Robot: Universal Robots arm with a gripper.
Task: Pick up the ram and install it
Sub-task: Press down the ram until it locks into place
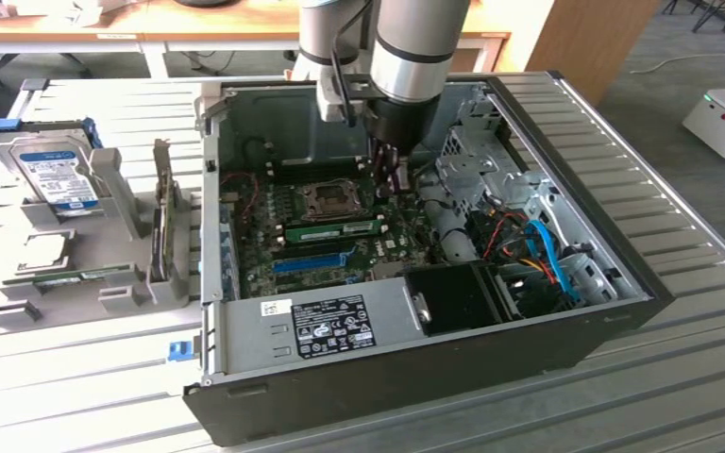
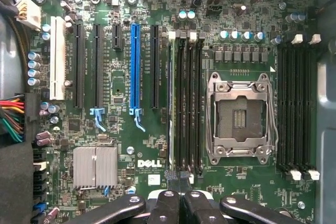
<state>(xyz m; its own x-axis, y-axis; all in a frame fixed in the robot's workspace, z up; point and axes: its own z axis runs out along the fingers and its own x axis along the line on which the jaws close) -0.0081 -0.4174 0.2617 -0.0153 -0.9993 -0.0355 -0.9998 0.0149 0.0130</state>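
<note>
Ram (image 1: pixel 337 229) in the exterior view: long green stick, apparently standing in a memory slot at 6 o'clock of the CPU socket (image 1: pixel 333 196), inside the open case (image 1: pixel 615 311). Whether fully latched: cannot tell.

Gripper (image 1: pixel 388 177) at about 2 o'clock of the socket, low over the board. Fingers pressed together, pinching nothing.

Handling, judged: light, stiff, thin; slippery on its flat faces; chips and contact edge fragile. Best pinched across the two faces near mid-length, or pushed on the top edge only. No twisting.

Wrist view adds: ram (image 2: pixel 170 103) seen edge-on in the slot nearest the blue slot (image 2: pixel 135 66), closed gripper (image 2: pixel 180 179) just over one end of that bank. Exterior view adds: arm height, and the hard drive (image 1: pixel 58 175) at 9 o'clock of the case.
</note>
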